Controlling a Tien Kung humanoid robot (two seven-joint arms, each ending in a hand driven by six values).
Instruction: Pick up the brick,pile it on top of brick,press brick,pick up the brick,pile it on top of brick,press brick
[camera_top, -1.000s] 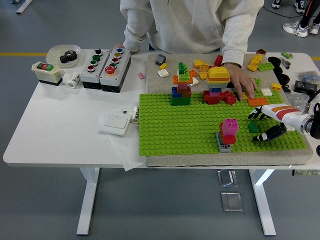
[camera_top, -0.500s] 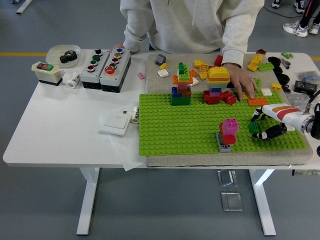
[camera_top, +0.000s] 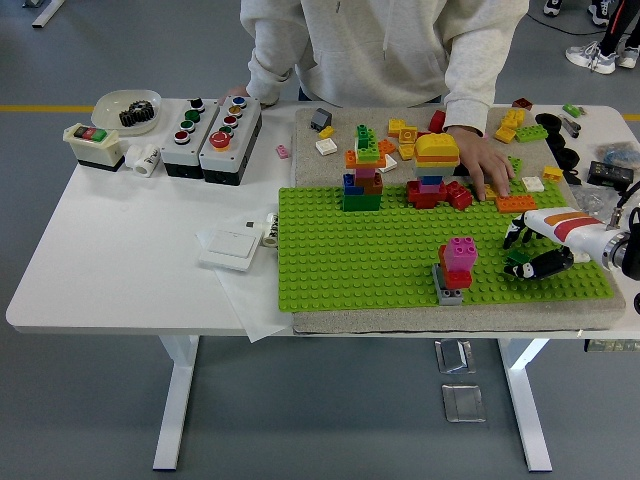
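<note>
The right hand (camera_top: 532, 252) reaches in low from the right, fingers pinching a dark green brick (camera_top: 519, 266) (near the pink-topped stack (camera_top: 456, 266)) on the green baseplate (camera_top: 360, 260).

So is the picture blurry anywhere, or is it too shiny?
Head view: even, soft light, no glare on the white table; the green studded baseplate looks sharp; the small dark green brick in the right hand is too tiny for detail.
</note>
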